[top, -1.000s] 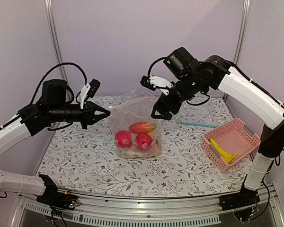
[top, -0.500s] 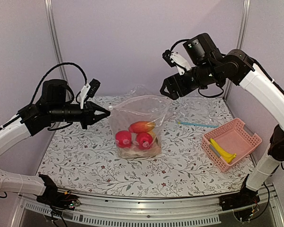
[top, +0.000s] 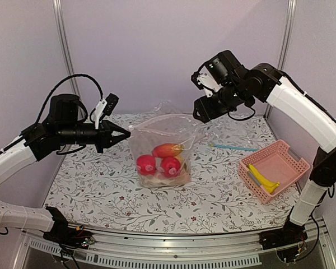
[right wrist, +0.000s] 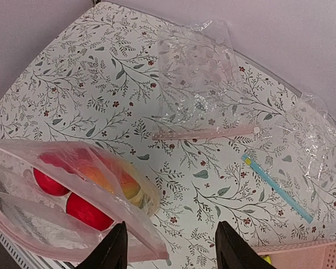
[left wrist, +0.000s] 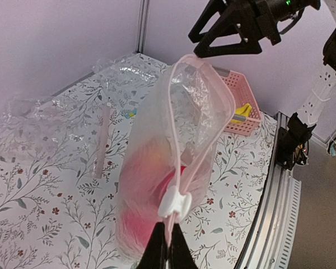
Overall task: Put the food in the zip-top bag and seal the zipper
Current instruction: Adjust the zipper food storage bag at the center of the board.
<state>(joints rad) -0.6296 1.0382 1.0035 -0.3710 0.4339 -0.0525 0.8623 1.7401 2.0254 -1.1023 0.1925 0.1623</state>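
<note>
- Standing upright at mid-table, the zip-top bag (top: pixel 162 143) has its mouth gaping open.
- Inside it lie two red round fruits (top: pixel 146 163) and an orange-red fruit (top: pixel 168 150).
- Its pale pink zipper (left wrist: pixel 176 162) carries a white slider (left wrist: pixel 175 202).
- The left gripper (top: pixel 126 134) pinches the zipper's end, fingers closed on it.
- The right gripper (top: pixel 201 113) hangs above the bag's far corner, fingers spread, touching nothing.
- A banana (top: pixel 263 178) lies in the pink basket (top: pixel 283 163) at right.
</note>
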